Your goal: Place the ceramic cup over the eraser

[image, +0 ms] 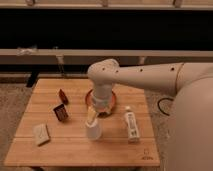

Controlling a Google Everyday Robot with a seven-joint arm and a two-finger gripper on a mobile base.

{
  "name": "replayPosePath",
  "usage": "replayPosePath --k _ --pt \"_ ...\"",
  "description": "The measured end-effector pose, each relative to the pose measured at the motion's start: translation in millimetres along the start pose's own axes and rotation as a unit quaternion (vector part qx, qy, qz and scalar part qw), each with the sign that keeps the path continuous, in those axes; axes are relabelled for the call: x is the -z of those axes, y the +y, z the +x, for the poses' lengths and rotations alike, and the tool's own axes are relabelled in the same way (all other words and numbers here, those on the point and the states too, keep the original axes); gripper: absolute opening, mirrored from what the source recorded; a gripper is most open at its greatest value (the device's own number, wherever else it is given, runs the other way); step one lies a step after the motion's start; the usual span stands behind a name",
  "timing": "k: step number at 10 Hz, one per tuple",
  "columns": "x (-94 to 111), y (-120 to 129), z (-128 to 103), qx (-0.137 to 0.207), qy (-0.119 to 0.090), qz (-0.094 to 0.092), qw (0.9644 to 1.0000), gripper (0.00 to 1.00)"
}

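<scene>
Camera view: the plain white, smooth, cylindrical ceramic cup [93, 130] stands upright on the wooden table [115, 150]. The gripper [92, 115] shows by the cup's rim; whether it grips, I cannot tell. The small, dark, squarish eraser [61, 112] lies left of the cup, apart from it.

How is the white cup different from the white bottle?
The ceramic cup stands upright; the white bottle lies flat. The cup is plain; the bottle has a label. The gripper shows by the cup's rim, though whether it grips, I cannot tell; the bottle lies apart, untouched. Both are white, on the wooden table.
</scene>
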Motion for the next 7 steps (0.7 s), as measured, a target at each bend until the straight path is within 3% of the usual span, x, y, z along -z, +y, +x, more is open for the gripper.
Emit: replayPosePath --k 1,7 --pt "0.2 -0.7 0.1 0.003 0.006 -0.007 1.0 0.72" --pt "0.2 -1.5 0.5 0.003 0.007 -0.008 0.9999 0.72"
